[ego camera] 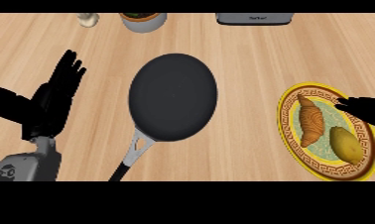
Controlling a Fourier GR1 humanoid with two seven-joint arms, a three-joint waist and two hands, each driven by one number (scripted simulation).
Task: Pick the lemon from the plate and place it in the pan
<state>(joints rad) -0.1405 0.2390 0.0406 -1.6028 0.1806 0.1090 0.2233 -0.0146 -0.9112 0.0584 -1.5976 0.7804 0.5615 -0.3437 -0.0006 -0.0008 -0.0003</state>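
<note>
Yellow lemon (pixel 346 144) sits lower right on the plate (pixel 287 119). I should curl my open, empty right hand (pixel 359 106) around it, missing the croissant (pixel 312 120).

Wood counter (pixel 249 54): pan (pixel 173 96), plate (pixel 291 134); far edge pot (pixel 144 21), perhaps toaster (pixel 255 18).

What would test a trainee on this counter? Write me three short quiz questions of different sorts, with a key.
1. True or false: the lemon already lies in the pan.
2. What shares the plate with the lemon? A) croissant B) spoon C) egg
3. Which hand rests open, fingers up, at the view's left?

Key: 1 false, it is on the plate; 2 A; 3 the left hand. The right hand shows only at the right edge, over the plate.
</note>
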